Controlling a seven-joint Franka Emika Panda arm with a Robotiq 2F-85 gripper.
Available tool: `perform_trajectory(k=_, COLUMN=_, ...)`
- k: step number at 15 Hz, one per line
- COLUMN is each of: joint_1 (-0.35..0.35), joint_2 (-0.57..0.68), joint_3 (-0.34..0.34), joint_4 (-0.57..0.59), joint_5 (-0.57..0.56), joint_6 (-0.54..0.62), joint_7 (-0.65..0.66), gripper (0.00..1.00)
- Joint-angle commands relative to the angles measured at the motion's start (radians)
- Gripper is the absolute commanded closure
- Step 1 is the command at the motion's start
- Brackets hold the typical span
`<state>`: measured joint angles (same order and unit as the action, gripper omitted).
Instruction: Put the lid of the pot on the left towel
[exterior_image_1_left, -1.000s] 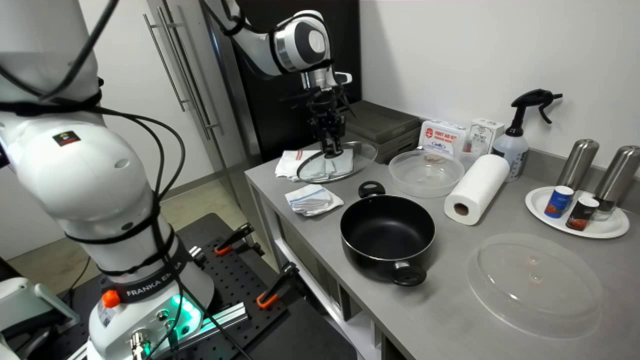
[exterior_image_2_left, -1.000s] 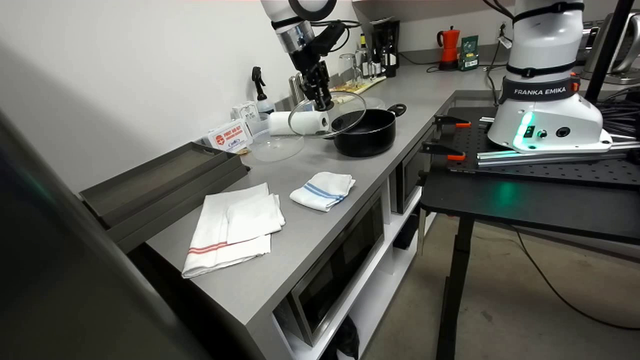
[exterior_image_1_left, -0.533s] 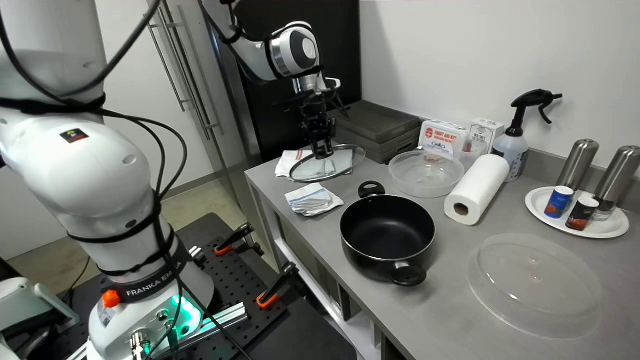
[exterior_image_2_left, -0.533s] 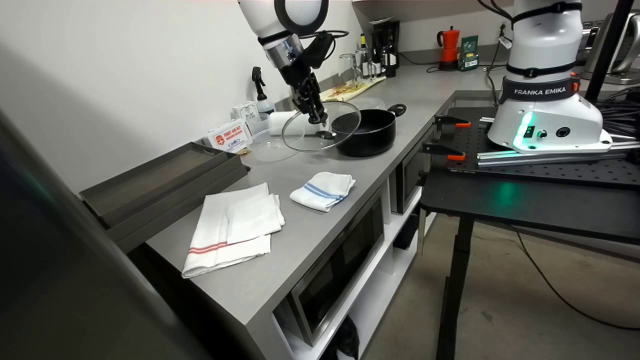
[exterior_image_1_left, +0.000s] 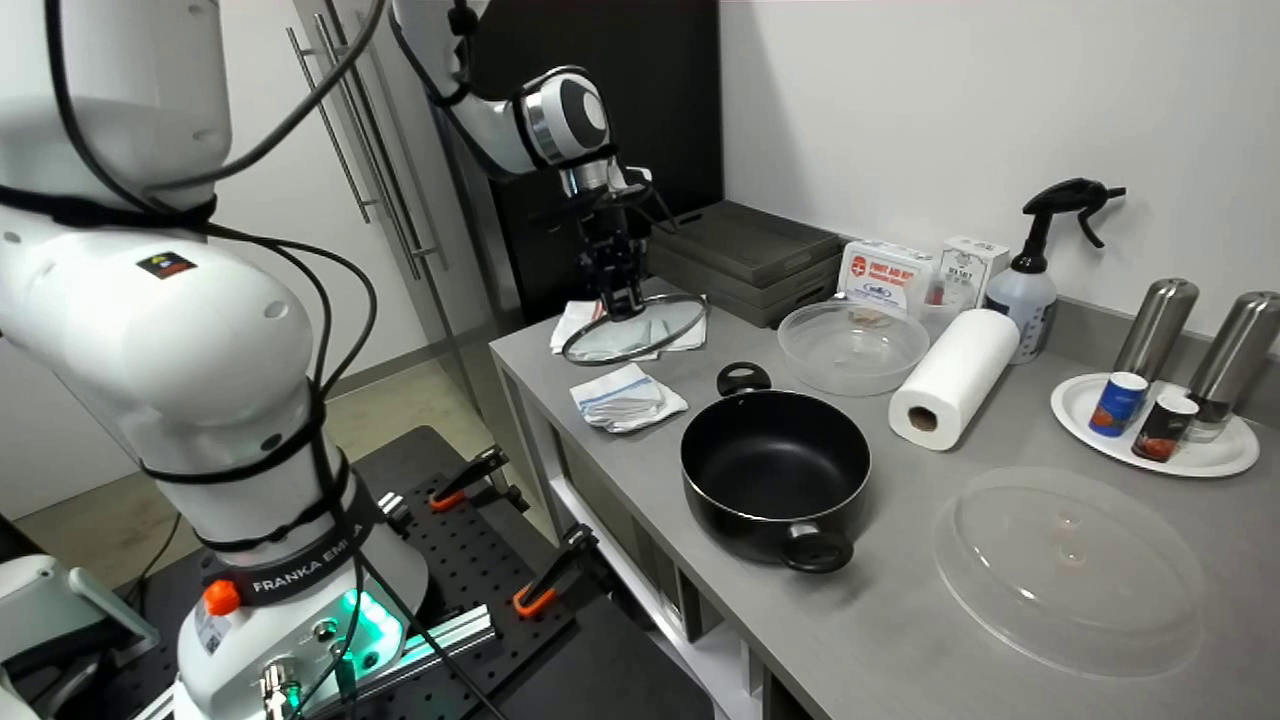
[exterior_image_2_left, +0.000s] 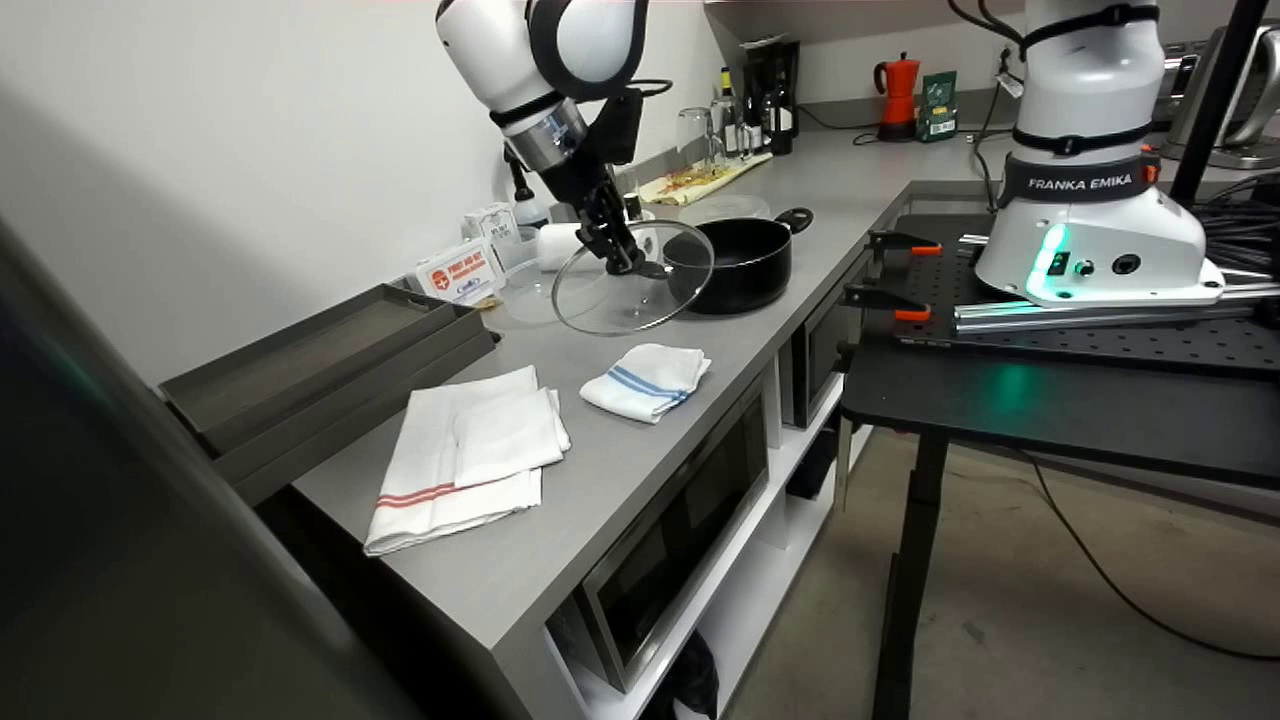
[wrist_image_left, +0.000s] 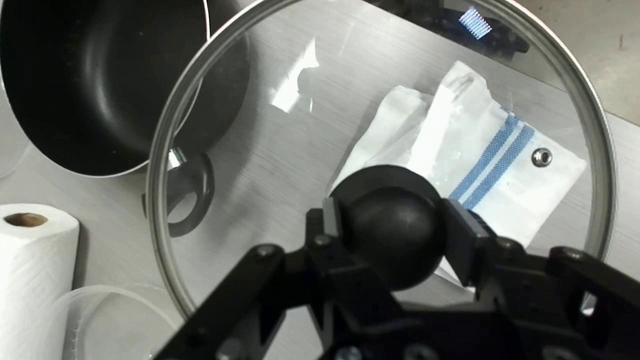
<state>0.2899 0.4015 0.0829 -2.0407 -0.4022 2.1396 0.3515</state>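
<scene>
- At the left in an exterior view, we are seeing the left towel (exterior_image_2_left: 465, 455), white with red stripes, lying folded on the counter (exterior_image_2_left: 540, 345); we are judging it soft enough to cushion glass, though its folds may bunch under a dragged edge.
- Next rightward, we are finding the lid (exterior_image_2_left: 638, 292) hanging tilted in the air, well apart from that towel. We are expecting it to be stiff, fairly heavy for its thinness, slick across the glass and liable to chip if its rim (wrist_image_left: 157, 185) knocks anything hard.
- At its middle, we are reading the gripper (wrist_image_left: 395, 222) as clamped on the black knob (wrist_image_left: 392, 240), its pads (wrist_image_left: 331, 218) pressing from opposite sides. We are favouring this hold over the glass, but the knob's roundness may let the lid swivel or tip, so we are advising slow carrying and gentle lowering.
- Just below the lid, the blue-striped cloth (exterior_image_2_left: 645, 382) is lying on the counter; we are counting it as the wrong target.
- At the right, the pot (exterior_image_2_left: 750, 270) is standing with its lid off; we are judging that carrying and placing are remaining.
</scene>
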Motion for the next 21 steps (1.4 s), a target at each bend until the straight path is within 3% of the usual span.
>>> perform_trajectory(k=1, joint_1=0.037, joint_2=0.048, joint_3=0.004, joint_4=0.079, joint_5=-0.038, joint_6=-0.067, joint_7=-0.026, gripper=0.74)
perform_trajectory(k=13, joint_1=0.057, joint_2=0.193, joint_3=0.031, joint_4=0.245, joint_5=-0.011, joint_6=-0.064, joint_7=-0.227, gripper=0.74)
perform_trajectory(k=21, joint_1=0.055, joint_2=0.241, joint_3=0.071, joint_4=0.283, joint_5=0.012, joint_6=-0.051, joint_7=-0.366, gripper=0.74)
